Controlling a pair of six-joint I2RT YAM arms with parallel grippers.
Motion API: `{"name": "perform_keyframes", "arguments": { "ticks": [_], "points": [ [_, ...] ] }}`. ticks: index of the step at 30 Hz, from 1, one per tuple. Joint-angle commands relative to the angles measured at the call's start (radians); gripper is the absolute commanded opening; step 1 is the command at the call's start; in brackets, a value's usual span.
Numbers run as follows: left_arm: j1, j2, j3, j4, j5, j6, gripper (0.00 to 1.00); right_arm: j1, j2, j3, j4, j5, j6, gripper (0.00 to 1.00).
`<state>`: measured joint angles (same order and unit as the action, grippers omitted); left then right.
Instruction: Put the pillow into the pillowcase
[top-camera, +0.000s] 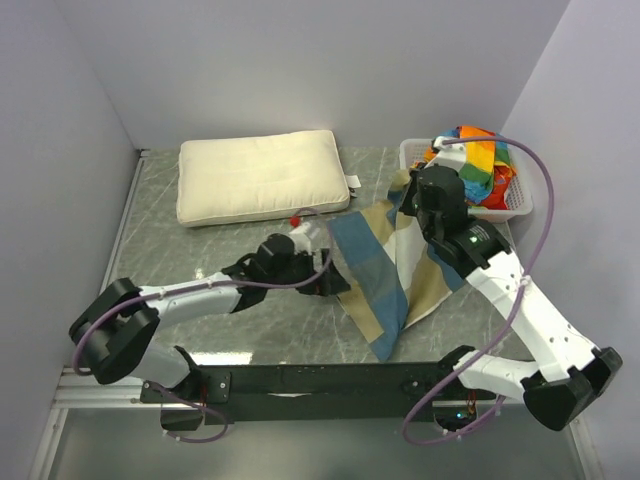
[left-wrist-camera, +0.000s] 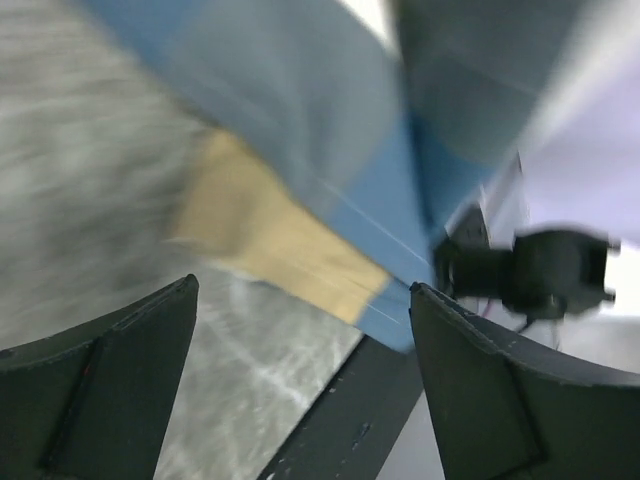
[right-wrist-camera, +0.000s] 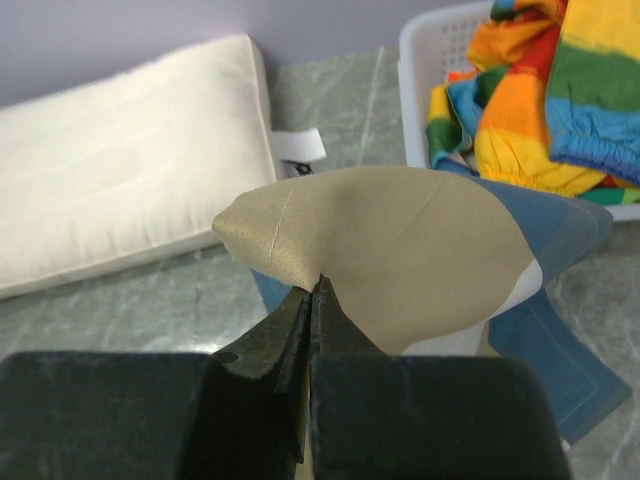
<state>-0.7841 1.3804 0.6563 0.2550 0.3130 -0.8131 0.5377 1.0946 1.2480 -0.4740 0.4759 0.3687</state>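
Firmly, right end effector (right-wrist-camera: 312, 288) pinches pillowcase (right-wrist-camera: 400, 240).

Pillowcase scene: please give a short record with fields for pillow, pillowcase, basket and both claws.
pillow: flat on the table, outside the pillowcase
pillowcase: one fold lifted, rest on the table
basket: far right, holds a striped cloth
left claw: open, at the pillowcase edge
right claw: shut on a tan fold of the pillowcase

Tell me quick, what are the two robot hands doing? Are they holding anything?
Left gripper: open, holding nothing.
Right gripper: closed, pinching a tan fold of the pillowcase.
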Motion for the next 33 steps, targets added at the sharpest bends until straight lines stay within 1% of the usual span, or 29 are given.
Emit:
{"name": "perform_keyframes", "arguments": {
  "ticks": [1, 2, 3, 5, 9, 13, 14, 15, 17, 19, 20, 22, 23, 24, 26, 27, 28, 29, 30, 31, 32, 33],
  "points": [
    [-0.131, 0.089, 0.123, 0.069, 0.005, 0.123, 0.9, -0.007, 0.057, -0.013, 0.0, 0.052, -0.004, 0.0],
    [-0.185, 0.104, 0.144, 0.032, -0.008, 0.14, 0.89, -0.008, 0.065, -0.009, -0.002, 0.052, -0.001, 0.0],
    [-0.211, 0.121, 0.182, 0.015, -0.024, 0.166, 0.87, -0.012, 0.07, -0.002, -0.006, 0.052, 0.001, 0.0],
    [-0.277, 0.169, 0.212, -0.008, -0.075, 0.183, 0.86, -0.016, 0.082, 0.002, -0.006, 0.044, -0.001, 0.0],
    [-0.354, 0.264, 0.287, -0.063, -0.152, 0.187, 0.84, -0.021, 0.097, 0.021, -0.023, 0.041, -0.001, 0.0],
    [-0.434, 0.362, 0.376, -0.129, -0.253, 0.204, 0.85, -0.027, 0.085, 0.01, -0.018, 0.035, 0.004, 0.0],
    [-0.463, 0.379, 0.4, -0.15, -0.302, 0.213, 0.85, -0.027, 0.082, 0.005, -0.018, 0.033, 0.004, 0.0],
    [-0.477, 0.397, 0.448, -0.173, -0.31, 0.219, 0.86, -0.028, 0.08, 0.004, -0.02, 0.032, 0.006, 0.0],
    [-0.506, 0.442, 0.483, -0.215, -0.379, 0.233, 0.86, -0.031, 0.079, 0.001, -0.021, 0.029, 0.009, 0.0],
    [-0.521, 0.471, 0.522, -0.238, -0.403, 0.236, 0.86, -0.031, 0.074, -0.002, -0.026, 0.026, 0.012, 0.0],
    [-0.535, 0.479, 0.531, -0.243, -0.417, 0.235, 0.85, -0.033, 0.073, -0.007, -0.025, 0.026, 0.012, 0.0],
    [-0.544, 0.503, 0.558, -0.252, -0.468, 0.229, 0.8, -0.033, 0.068, -0.01, -0.023, 0.026, 0.012, 0.0],
    [-0.549, 0.512, 0.569, -0.29, -0.48, 0.218, 0.76, -0.033, 0.068, -0.013, -0.023, 0.023, 0.013, 0.0],
    [-0.549, 0.52, 0.585, -0.301, -0.506, 0.21, 0.62, -0.035, 0.065, -0.015, -0.025, 0.024, 0.013, 0.0],
    [-0.546, 0.514, 0.579, -0.31, -0.528, 0.193, 0.41, -0.035, 0.067, -0.016, -0.026, 0.024, 0.015, 0.0],
    [-0.544, 0.485, 0.563, -0.315, -0.549, 0.187, 0.17, -0.036, 0.067, -0.018, -0.025, 0.023, 0.013, 0.0],
    [-0.54, 0.464, 0.551, -0.322, -0.595, 0.18, 0.07, -0.039, 0.067, -0.018, -0.023, 0.021, 0.012, 0.0],
    [-0.517, 0.435, 0.534, -0.327, -0.615, 0.155, 0.01, -0.044, 0.07, -0.016, -0.022, 0.02, 0.01, 0.0],
    [-0.498, 0.399, 0.484, -0.332, -0.624, 0.138, 0.01, -0.045, 0.077, -0.015, -0.02, 0.018, 0.01, 0.0],
    [-0.472, 0.308, 0.45, -0.335, -0.64, 0.118, 0.01, -0.048, 0.085, -0.013, -0.015, 0.013, 0.007, 0.0],
    [-0.402, 0.251, 0.413, -0.339, -0.644, 0.065, 0.01, -0.051, 0.093, -0.007, -0.014, 0.003, 0.007, 0.0],
    [-0.359, 0.191, 0.334, -0.359, -0.643, 0.034, 0.01, -0.053, 0.112, -0.005, -0.006, -0.002, 0.007, 0.0]
  ]
}}
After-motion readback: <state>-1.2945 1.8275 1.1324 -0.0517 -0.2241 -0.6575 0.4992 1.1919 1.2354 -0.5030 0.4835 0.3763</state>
